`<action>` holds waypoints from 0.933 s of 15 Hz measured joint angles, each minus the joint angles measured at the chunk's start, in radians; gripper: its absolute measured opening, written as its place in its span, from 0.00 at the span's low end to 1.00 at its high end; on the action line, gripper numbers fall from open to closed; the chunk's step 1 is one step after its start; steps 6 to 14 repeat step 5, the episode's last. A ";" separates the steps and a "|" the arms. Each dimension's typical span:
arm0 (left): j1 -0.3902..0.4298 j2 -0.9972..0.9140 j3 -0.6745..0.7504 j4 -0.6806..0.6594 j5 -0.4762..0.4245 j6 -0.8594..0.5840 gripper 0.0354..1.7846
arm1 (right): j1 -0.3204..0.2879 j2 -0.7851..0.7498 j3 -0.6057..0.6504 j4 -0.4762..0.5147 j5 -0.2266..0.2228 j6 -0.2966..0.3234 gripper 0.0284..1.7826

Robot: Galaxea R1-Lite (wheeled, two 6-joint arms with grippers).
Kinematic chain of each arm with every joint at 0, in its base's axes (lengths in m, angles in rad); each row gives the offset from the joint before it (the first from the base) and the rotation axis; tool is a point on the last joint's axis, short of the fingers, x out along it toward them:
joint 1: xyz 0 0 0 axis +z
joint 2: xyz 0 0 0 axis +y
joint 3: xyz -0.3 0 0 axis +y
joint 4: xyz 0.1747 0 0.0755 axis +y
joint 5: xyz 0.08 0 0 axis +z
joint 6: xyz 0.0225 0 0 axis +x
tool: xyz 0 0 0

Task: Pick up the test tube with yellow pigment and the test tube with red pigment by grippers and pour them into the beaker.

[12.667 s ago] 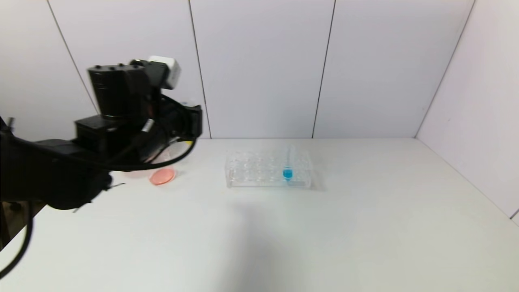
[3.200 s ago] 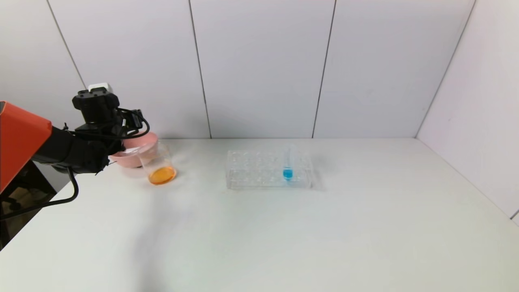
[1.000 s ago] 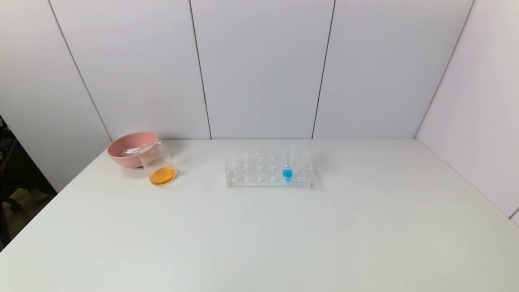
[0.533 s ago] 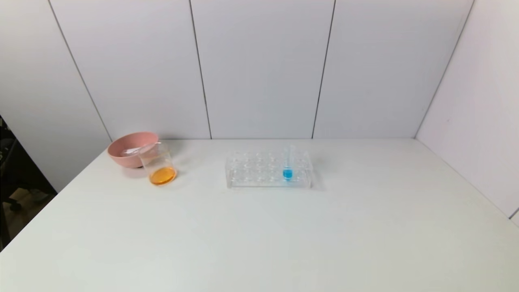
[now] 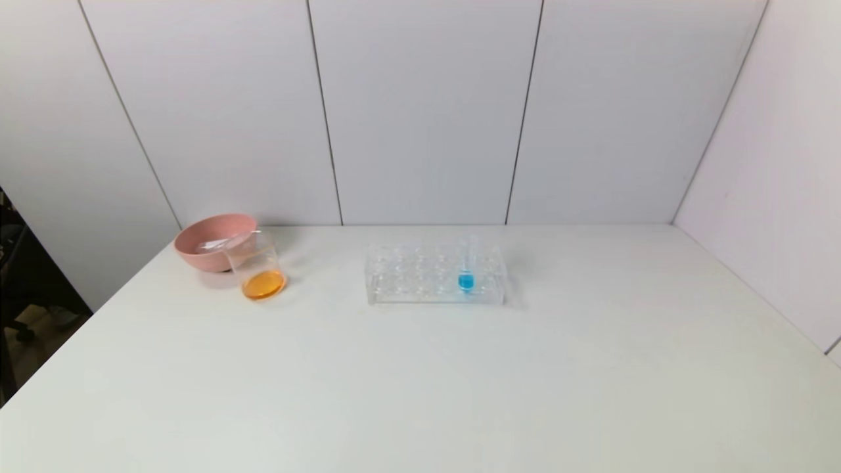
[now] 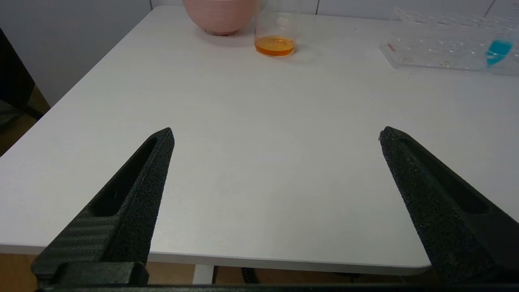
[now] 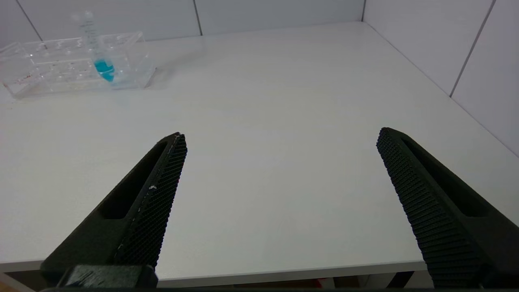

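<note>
From my seat I judge the pouring as finished: the beaker (image 5: 256, 266) holds orange liquid, which is what yellow and red give together. So the danger now is not a spill from a tube but a careless move of an arm.

If I drive the left gripper (image 6: 275, 136) forward, the beaker is far ahead of its fingers (image 6: 138, 190), a little toward the inner one, and the bowl (image 5: 211, 240) is just behind it, touching or almost so. A push there could tip the beaker and lose the mix. The rack (image 5: 435, 274) with the blue tube (image 5: 466, 266) is far ahead of the right gripper (image 7: 279, 138), beyond its inner finger (image 7: 150, 202). The rack is clear and hard to see, so I could hit it with a finger and knock the blue tube over.

I cannot find the yellow tube or the red tube in any view. Something pale lies inside the bowl, but I cannot tell what it is.

Both grippers stay low at the near edge of the table (image 5: 460, 381), out of the head view. The fingers of each one are spread wide. They hold nothing and touch nothing; only bare table is between them.
</note>
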 joint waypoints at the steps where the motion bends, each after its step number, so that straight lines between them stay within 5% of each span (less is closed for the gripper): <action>1: 0.000 0.000 0.000 0.000 0.000 0.000 0.99 | 0.000 0.000 0.000 -0.002 0.000 -0.002 0.96; 14: 0.000 0.000 0.000 0.000 0.000 0.000 0.99 | 0.000 0.000 0.000 0.001 0.001 -0.004 0.96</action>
